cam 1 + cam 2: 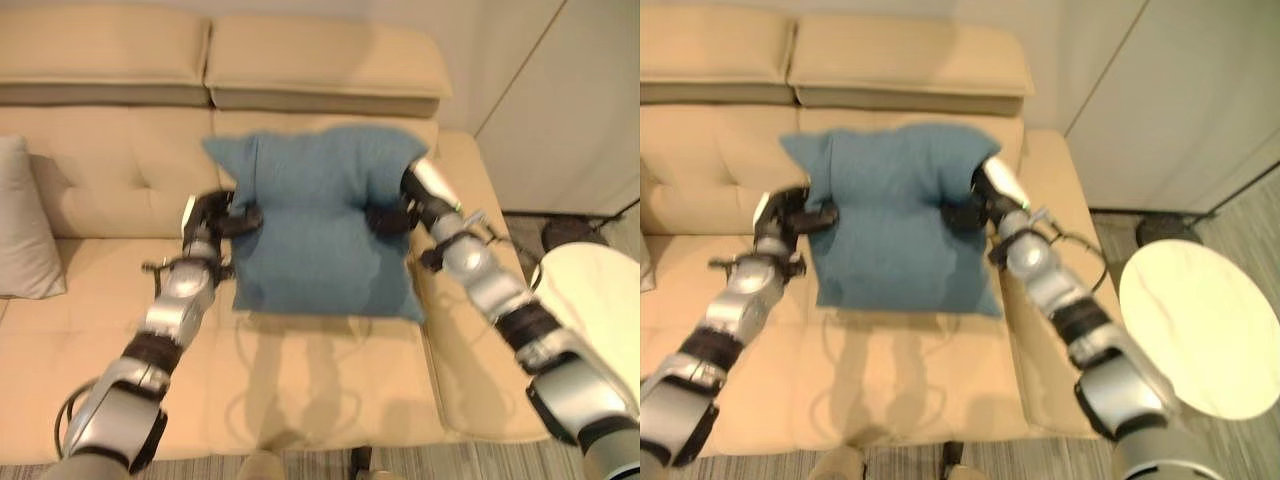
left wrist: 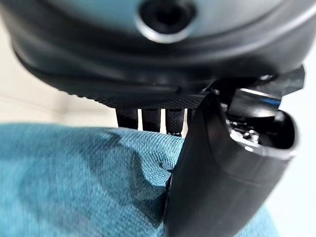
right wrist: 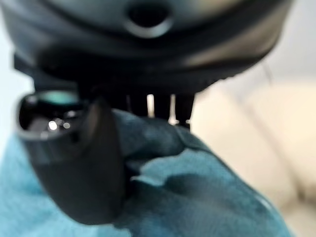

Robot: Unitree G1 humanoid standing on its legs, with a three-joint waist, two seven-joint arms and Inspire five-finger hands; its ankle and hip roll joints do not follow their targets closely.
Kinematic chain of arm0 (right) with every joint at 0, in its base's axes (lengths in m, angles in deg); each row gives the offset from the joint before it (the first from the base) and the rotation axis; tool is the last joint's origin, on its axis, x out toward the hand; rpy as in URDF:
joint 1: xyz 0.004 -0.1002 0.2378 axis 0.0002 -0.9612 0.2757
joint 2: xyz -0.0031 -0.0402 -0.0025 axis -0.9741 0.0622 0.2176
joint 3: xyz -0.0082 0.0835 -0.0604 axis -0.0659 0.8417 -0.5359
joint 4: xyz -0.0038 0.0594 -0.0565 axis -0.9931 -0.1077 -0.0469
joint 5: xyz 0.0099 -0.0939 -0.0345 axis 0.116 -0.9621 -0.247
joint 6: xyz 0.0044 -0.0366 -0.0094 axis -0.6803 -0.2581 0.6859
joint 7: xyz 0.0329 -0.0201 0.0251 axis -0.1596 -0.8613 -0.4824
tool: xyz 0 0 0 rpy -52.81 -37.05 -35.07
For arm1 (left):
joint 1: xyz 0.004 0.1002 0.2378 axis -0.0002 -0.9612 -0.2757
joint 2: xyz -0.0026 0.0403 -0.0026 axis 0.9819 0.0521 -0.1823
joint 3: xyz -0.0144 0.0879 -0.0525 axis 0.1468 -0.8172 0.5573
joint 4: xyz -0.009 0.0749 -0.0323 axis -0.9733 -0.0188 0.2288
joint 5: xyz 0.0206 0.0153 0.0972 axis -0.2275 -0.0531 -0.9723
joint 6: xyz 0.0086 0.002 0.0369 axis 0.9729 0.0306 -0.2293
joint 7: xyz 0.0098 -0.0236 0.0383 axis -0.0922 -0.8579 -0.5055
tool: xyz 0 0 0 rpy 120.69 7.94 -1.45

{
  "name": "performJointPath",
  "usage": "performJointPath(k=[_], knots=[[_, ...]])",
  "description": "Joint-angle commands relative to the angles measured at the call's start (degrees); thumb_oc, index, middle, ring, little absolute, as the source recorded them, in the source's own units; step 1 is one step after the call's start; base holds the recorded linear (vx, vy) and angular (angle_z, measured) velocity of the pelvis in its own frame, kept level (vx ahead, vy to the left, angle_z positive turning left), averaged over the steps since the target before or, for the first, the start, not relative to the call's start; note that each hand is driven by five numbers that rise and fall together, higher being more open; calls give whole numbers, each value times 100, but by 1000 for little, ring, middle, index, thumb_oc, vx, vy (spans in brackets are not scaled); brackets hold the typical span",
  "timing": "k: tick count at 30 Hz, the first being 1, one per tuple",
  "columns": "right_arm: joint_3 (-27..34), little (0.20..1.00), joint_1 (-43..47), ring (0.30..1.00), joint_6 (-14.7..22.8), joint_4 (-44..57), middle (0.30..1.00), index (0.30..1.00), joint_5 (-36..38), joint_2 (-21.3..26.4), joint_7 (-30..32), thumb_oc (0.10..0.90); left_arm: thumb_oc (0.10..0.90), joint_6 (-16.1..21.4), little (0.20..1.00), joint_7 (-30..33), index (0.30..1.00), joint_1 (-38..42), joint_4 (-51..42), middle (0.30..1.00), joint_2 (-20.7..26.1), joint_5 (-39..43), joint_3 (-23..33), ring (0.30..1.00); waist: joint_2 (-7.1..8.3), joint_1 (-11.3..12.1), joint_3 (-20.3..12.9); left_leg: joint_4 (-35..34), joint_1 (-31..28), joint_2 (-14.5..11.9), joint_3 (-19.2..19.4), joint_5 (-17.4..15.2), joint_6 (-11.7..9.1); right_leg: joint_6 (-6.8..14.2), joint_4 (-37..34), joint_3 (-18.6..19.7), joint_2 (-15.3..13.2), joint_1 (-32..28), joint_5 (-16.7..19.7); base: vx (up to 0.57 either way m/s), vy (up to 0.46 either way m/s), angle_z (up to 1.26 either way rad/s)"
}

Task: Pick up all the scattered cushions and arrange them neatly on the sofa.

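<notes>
A round white side table [image 1: 1200,330] stands on the striped grey floor [image 1: 1250,215] just beside the seat's right arm, with a pale wall panel [image 1: 1180,90] behind and a dark round object [image 1: 572,236] near it.

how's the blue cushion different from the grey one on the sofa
The blue cushion is teal, while the grey cushion is pale grey.
The blue cushion is held up in front of the sofa back, pinched by the left hand and right hand; the grey cushion leans at the sofa's left end, untouched.
The blue cushion shows whole; the grey cushion is cut off by the picture's edge.
Both are soft fabric cushions.
</notes>
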State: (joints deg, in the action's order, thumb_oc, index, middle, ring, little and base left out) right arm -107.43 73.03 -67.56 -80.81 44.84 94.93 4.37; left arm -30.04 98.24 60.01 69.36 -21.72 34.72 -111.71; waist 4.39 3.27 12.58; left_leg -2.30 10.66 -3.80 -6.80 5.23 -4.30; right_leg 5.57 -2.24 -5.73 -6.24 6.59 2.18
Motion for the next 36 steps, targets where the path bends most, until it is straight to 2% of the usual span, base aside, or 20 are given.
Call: performJointPath(k=[1, 4, 7, 8, 9, 11, 13, 14, 15, 17, 19, 20, 21, 22, 23, 26, 30, 34, 35, 36], knots=[[-627, 300, 1506, 300, 517, -1, 300, 300, -487, 360, 404, 400, 400, 1101, 300, 78, 300, 2022, -94, 300, 222, -619, -364, 300, -47, -5, -2, 667, 387, -61, 85, -471, -10, 255, 1122, 117, -79, 270, -556, -137, 12, -5], [-1150, 300, 2508, 300, 568, -729, 300, 300, -402, 471, 542, 400, 400, 1218, 300, 525, 300, 3059, 632, 300, 425, -1097, -707, 300, -172, -28, 165, 555, 792, -25, 82, -302, -37, 292, 1164, 173, -126, 725, -491, -70, 4, -11], [-1439, 300, 2920, 300, 593, -996, 300, 300, -376, 507, 576, 400, 400, 1240, 300, 771, 300, 3429, 794, 300, 525, -1403, -871, 300, -254, -27, 226, 444, 937, -18, 88, -213, -56, 322, 1146, 167, -162, 909, -429, -15, 13, -2], [-1739, 300, 3308, 300, 599, -1493, 300, 300, -367, 516, 676, 400, 400, 1251, 300, 1122, 300, 3822, 1094, 300, 555, -1640, -935, 300, -337, 7, 287, 276, 1110, -9, 116, -107, -79, 363, 1066, 145, -208, 1120, -325, -8, 4, 17], [-1969, 300, 3482, 300, 567, -1770, 300, 300, -524, 581, 756, 400, 400, 1237, 300, 1499, 300, 3942, 1130, 300, 596, -1880, -817, 300, -356, 63, 336, 221, 1222, -4, 127, -69, -100, 392, 1007, 130, -224, 1251, -282, -13, -7, 30], [-2145, 300, 3574, 300, 585, -1821, 300, 300, -633, 602, 773, 400, 400, 1236, 300, 1618, 300, 3948, 1061, 300, 672, -2024, -796, 300, -373, 91, 364, 222, 1275, 6, 140, -61, -107, 401, 986, 144, -233, 1300, -265, -2, -9, 12], [-2281, 300, 3577, 300, 593, -2144, 300, 300, -704, 575, 777, 400, 400, 1120, 300, 2005, 300, 4070, 1140, 300, 748, -2475, -812, 300, -373, 154, 416, 165, 1380, 18, 143, -25, -120, 419, 905, 161, -240, 1406, -233, 16, -33, -58], [-2281, 300, 3579, 300, 596, -2150, 300, 300, -704, 573, 778, 400, 400, 1120, 300, 2008, 300, 4073, 1142, 300, 746, -2476, -814, 300, -372, 154, 414, 164, 1383, 18, 143, -24, -120, 419, 906, 161, -240, 1410, -233, 11, -31, -44], [-2275, 300, 3545, 300, 576, -2491, 300, 300, -666, 425, 830, 400, 400, 1023, 300, 2037, 300, 4233, 1580, 300, 592, -2579, -933, 300, -385, 172, 490, 129, 1449, 25, 151, 14, -127, 438, 902, 159, -254, 1485, -207, 6, -23, 34], [-2261, 300, 3518, 300, 578, -2633, 300, 300, -637, 385, 829, 400, 400, 1012, 300, 1947, 300, 4273, 1782, 300, 514, -2581, -1014, 300, -383, 182, 526, 104, 1476, 38, 150, 36, -127, 442, 901, 164, -259, 1517, -191, 2, -23, 47], [-2240, 300, 3502, 300, 518, -3029, 300, 300, -567, 242, 803, 400, 400, 936, 300, 1695, 300, 4451, 2494, 300, 293, -2561, -1238, 300, -406, 197, 641, 54, 1556, 58, 141, 100, -131, 462, 888, 138, -251, 1596, -147, -20, -20, 19], [-2239, 300, 3504, 300, 521, -3032, 300, 300, -566, 242, 803, 400, 400, 941, 300, 1692, 300, 4459, 2503, 300, 292, -2558, -1243, 300, -405, 198, 641, 54, 1558, 58, 140, 101, -131, 462, 889, 138, -251, 1598, -147, 0, 0, 0], [-2253, 554, 3490, 554, 522, -3095, 554, 554, -572, 179, 818, 569, 499, 920, 448, 1603, 448, 4453, 2747, 448, 252, -2552, -1297, 448, -387, 194, 673, 29, 1587, 62, 149, 122, -132, 470, 880, 150, -250, 1630, -117, -5, 1, -10], [-2252, 900, 3492, 900, 482, -3205, 900, 900, -559, 160, 832, 800, 769, 857, 853, 1552, 853, 4473, 2927, 853, 222, -2542, -1362, 853, -388, 195, 700, 21, 1608, 64, 154, 129, -126, 480, 862, 140, -255, 1643, -105, -5, -18, 14], [-2238, 900, 3459, 900, 407, -3452, 900, 900, -512, 32, 703, 800, 800, 644, 900, 1307, 900, 4518, 3586, 900, 37, -2456, -1411, 900, -369, 199, 760, 14, 1655, 64, 145, 165, -125, 487, 845, 118, -255, 1669, -77, -2, -19, 11], [-2233, 900, 3476, 900, 321, -3611, 900, 900, -414, 20, 621, 800, 800, 577, 900, 1065, 900, 4488, 3911, 900, -72, -2110, -1270, 900, -353, 225, 817, 6, 1678, 80, 140, 181, -117, 493, 829, 101, -245, 1668, -63, -6, -20, 8], [-2056, 900, 3362, 900, 219, -3755, 900, 900, -110, 96, 515, 800, 800, 530, 900, 754, 900, 4366, 4295, 900, -148, -1221, -771, 900, -307, 300, 881, 12, 1672, 89, 75, 190, -119, 485, 824, 27, -245, 1608, -85, 4, -48, -4], [-1834, 900, 3118, 900, 131, -3672, 900, 900, 59, 156, 487, 800, 800, 435, 900, 436, 900, 4317, 4512, 900, 175, -510, -508, 900, -297, 302, 861, 35, 1572, 79, 51, 150, -109, 462, 816, 6, -212, 1494, -128, 4, 1, -1], [-1742, 900, 2998, 900, 93, -3589, 900, 900, 86, 199, 519, 800, 800, 445, 900, 378, 900, 4350, 4488, 900, 415, -203, -414, 900, -302, 310, 847, 59, 1519, 74, 39, 120, -107, 454, 815, 8, -205, 1437, -143, 14, 2, -5], [-1740, 900, 2997, 900, 91, -3586, 900, 900, 85, 200, 519, 800, 800, 446, 900, 376, 900, 4352, 4490, 900, 416, -201, -417, 900, -301, 310, 850, 60, 1516, 75, 39, 120, -107, 454, 814, 8, -205, 1434, -143, 0, 0, 0]])
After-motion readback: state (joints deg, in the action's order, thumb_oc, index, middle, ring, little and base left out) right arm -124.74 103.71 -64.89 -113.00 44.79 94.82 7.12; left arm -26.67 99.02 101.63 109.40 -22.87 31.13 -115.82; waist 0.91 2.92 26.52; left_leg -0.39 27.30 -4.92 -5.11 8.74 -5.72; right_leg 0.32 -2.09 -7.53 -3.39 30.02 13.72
